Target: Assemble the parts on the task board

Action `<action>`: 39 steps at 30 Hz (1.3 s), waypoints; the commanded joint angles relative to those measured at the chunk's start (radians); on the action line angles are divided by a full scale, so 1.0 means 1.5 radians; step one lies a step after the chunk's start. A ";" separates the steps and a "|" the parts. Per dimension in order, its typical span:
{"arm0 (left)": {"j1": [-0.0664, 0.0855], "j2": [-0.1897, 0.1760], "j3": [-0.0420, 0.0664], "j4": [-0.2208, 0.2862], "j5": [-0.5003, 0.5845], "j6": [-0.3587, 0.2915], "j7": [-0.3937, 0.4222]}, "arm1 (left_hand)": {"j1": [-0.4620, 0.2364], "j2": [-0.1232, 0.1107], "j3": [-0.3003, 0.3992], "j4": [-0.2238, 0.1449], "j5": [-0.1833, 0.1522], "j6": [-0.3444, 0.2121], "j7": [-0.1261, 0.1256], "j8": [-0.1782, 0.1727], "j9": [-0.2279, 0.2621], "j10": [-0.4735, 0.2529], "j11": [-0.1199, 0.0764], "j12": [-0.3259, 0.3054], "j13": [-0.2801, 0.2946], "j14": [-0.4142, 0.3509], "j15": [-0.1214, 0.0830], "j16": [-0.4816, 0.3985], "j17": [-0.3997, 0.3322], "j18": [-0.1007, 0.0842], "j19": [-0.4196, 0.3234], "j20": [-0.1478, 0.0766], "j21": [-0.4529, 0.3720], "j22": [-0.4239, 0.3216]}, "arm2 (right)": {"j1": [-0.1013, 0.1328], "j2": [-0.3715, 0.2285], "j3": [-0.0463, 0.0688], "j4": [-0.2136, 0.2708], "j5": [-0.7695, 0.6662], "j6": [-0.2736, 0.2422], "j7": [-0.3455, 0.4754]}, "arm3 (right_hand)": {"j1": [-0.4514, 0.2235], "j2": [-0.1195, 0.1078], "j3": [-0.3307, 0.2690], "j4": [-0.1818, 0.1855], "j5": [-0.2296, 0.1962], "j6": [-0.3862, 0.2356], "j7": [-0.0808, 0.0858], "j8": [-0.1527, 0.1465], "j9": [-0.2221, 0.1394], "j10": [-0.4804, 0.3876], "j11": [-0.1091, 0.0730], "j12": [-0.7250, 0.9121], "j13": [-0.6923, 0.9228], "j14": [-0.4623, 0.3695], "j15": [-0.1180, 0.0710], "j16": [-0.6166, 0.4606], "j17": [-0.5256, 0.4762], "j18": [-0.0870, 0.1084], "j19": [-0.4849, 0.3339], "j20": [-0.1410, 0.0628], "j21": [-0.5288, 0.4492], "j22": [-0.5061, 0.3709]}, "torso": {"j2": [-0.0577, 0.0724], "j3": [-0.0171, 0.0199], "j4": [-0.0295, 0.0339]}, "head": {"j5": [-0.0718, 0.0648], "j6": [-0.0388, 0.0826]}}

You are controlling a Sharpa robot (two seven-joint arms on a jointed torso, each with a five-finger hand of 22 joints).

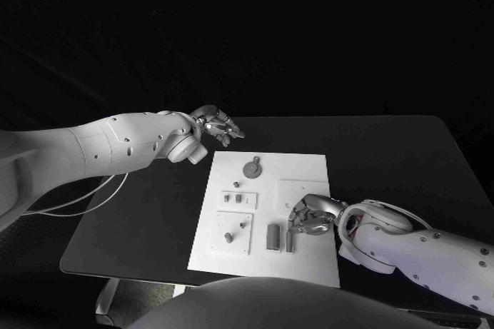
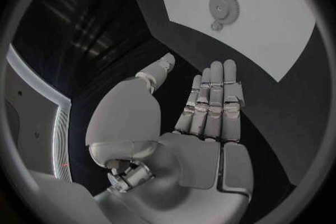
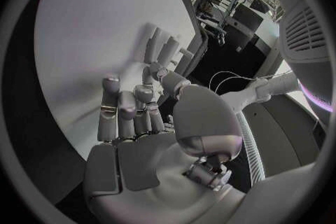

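Observation:
The white task board (image 1: 309, 172) lies mid-table. On it are a grey gear (image 1: 252, 169), small pegs (image 1: 239, 198), a square sub-plate (image 1: 243, 245) with pegs, a thick grey cylinder (image 1: 274, 236) and a slim grey piece (image 1: 290, 243). My right hand (image 1: 312, 216) hangs low over the board's near right part, fingers curled down at the slim piece's far end. Whether it grips anything is hidden. My left hand (image 1: 213, 125) hovers past the board's far left corner with straight fingers (image 2: 213, 101), holding nothing. The left wrist view shows the gear (image 2: 224, 7) on the board (image 2: 280, 33).
The black table (image 1: 391, 158) extends to the right of the board and on its left (image 1: 144, 222). A white cable (image 1: 88, 200) loops off the table's left edge. The right forearm (image 1: 422, 250) lies across the near right corner.

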 commanded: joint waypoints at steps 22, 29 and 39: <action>0.000 0.000 0.000 0.002 -0.002 0.009 0.002 | -0.001 0.006 -0.004 0.002 0.000 -0.005 0.007 0.003 -0.001 -0.001 0.000 0.000 -0.001 0.004 0.003 -0.003 0.002 0.010 0.006 0.000 -0.004 0.001 | -0.001 0.012 0.000 -0.013 -0.046 0.026 0.005 | 0.004 0.002 0.004 -0.001 0.000 0.002 0.001 0.005 0.004 0.000 -0.005 -0.004 0.000 0.000 -0.004 0.000 0.001 0.009 0.000 -0.004 0.001 0.009 | 0.000 -0.0004 0.0001 | -0.001 0.000; 0.000 0.000 0.000 0.002 -0.002 0.008 0.003 | -0.001 0.006 -0.004 0.002 0.000 -0.005 0.007 0.003 -0.001 -0.001 0.000 0.000 -0.001 0.004 0.003 -0.003 0.002 0.010 0.006 0.001 -0.004 0.001 | -0.004 0.017 0.000 -0.015 -0.068 0.027 0.005 | 0.006 0.002 0.006 -0.001 0.000 0.006 -0.001 0.007 0.007 0.000 -0.006 -0.004 0.001 0.001 -0.004 0.001 0.001 0.009 0.000 -0.005 0.002 0.009 | 0.000 0.0000 0.0005 | -0.002 0.000; 0.000 0.000 0.000 0.002 -0.002 0.008 0.002 | -0.001 0.006 -0.004 0.002 0.000 -0.005 0.007 0.003 -0.001 -0.001 0.000 0.000 -0.001 0.004 0.003 -0.003 0.002 0.010 0.006 0.001 -0.005 0.001 | -0.006 0.019 0.000 -0.019 -0.085 0.026 0.002 | 0.008 0.002 0.008 -0.001 0.000 0.007 -0.003 0.008 0.008 0.000 -0.008 -0.003 0.001 0.001 -0.004 0.002 0.002 0.009 0.000 -0.005 0.003 0.010 | 0.000 0.0000 0.0001 | -0.002 0.000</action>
